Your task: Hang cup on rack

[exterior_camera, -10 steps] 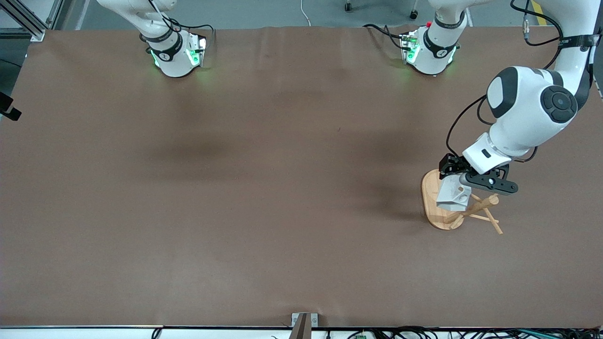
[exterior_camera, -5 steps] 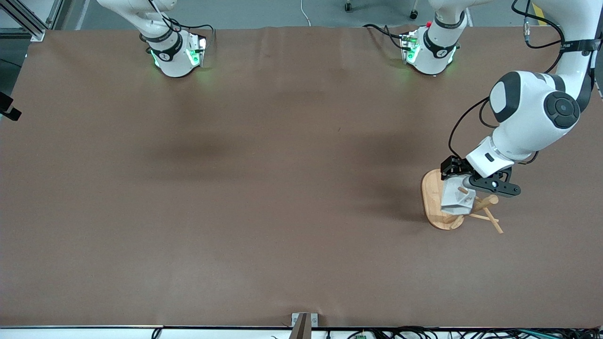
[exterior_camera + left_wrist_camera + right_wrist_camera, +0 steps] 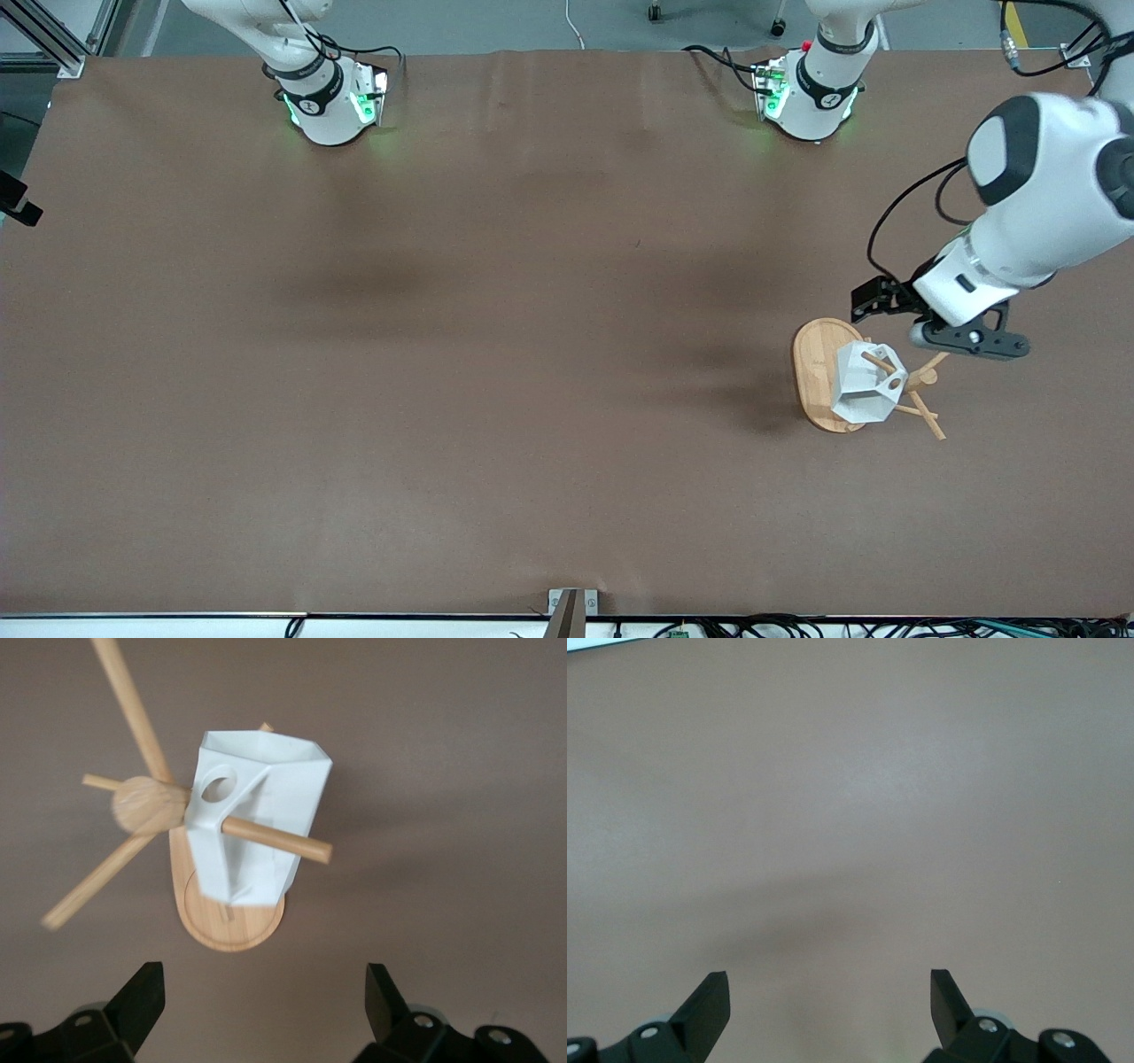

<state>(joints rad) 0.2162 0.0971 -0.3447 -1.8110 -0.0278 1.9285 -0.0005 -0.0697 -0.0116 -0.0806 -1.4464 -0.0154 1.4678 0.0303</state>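
Left gripper (image 3: 261,1010) fingers (image 3: 142,997) are sitting spread wide, gripping nothing, hovering over the rack (image 3: 828,381) at the left arm's end of the tabletop (image 3: 496,354). The cup (image 3: 864,383) is hanging on a peg (image 3: 275,837) through its handle hole. Right gripper (image 3: 828,1010) is waiting, fingers apart, over bare tabletop.

White rounded arm casings (image 3: 1032,221) with black joint caps are seen, black cables (image 3: 895,221) are looped alongside, and green lights (image 3: 359,106) are shown at the bases.
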